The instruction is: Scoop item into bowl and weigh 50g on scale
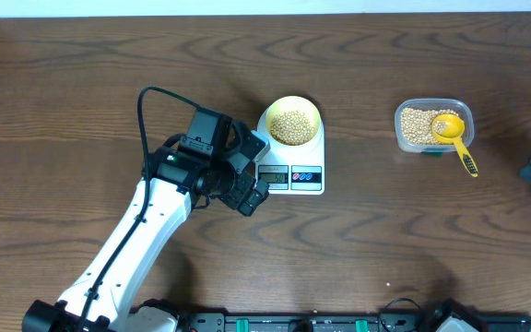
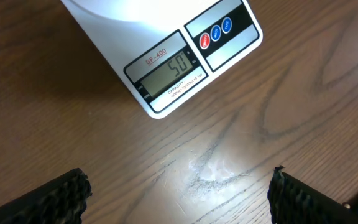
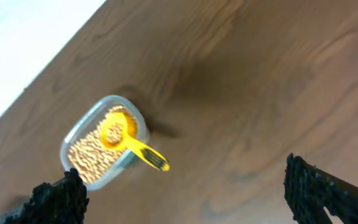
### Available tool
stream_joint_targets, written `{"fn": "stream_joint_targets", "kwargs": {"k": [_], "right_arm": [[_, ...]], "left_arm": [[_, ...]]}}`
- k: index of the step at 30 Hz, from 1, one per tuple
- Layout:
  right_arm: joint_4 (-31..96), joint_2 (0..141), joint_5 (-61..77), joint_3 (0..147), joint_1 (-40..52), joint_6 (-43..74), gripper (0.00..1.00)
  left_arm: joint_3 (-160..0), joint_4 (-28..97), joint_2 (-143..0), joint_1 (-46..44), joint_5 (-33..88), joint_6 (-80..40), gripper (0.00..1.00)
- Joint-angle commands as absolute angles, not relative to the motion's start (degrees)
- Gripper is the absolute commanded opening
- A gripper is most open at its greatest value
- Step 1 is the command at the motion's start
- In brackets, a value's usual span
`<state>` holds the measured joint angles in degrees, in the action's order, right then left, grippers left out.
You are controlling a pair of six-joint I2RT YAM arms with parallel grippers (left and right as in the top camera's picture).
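Observation:
The pale yellow-green bowl (image 1: 307, 109) stands on the white scale (image 1: 316, 152) at mid-table, filled with tan beans, the item (image 1: 290, 126). In the left wrist view the scale's (image 2: 104, 22) grey display shows 50. My left gripper (image 1: 253, 175) (image 2: 179, 196) hovers open just in front and to the left of the scale's display, with only bare wood between its fingers. My right gripper (image 3: 182, 190) is open and empty, high above the table at the right edge; the overhead view shows only part of that arm.
A clear plastic container (image 1: 404, 136) (image 3: 73, 140) with more beans stands right of the scale. A bright yellow scoop (image 1: 452, 132) (image 3: 129, 140) lies in it, handle over the near rim. The table's back edge runs along the top.

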<state>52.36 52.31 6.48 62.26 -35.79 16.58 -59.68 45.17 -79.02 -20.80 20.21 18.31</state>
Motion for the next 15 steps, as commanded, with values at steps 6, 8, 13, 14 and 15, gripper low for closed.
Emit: {"fn": "stream_joint_targets", "kwargs": {"k": [6, 8, 13, 14, 15], "right_arm": [[63.66, 43.92, -2.74, 63.07, -36.18, 12.73, 0.99], [70.24, 42.35, -3.79, 63.05, -36.18, 12.78, 0.99], [78.24, 41.10, -6.33, 63.05, -36.18, 13.41, 0.99], [78.37, 41.10, -5.72, 63.05, -36.16, 13.43, 0.99], [78.39, 41.10, -3.38, 63.05, -36.18, 13.43, 0.99]], "left_arm": [[-59.57, 45.41, -78.87, -20.93, 19.84, 19.27, 0.94], [-59.57, 45.41, -78.87, -20.93, 19.84, 19.27, 0.94], [-59.57, 45.41, -78.87, -20.93, 19.84, 19.27, 0.94], [-59.57, 45.41, -78.87, -20.93, 19.84, 19.27, 0.94], [-59.57, 45.41, -78.89, -20.93, 19.84, 19.27, 0.94]]}}
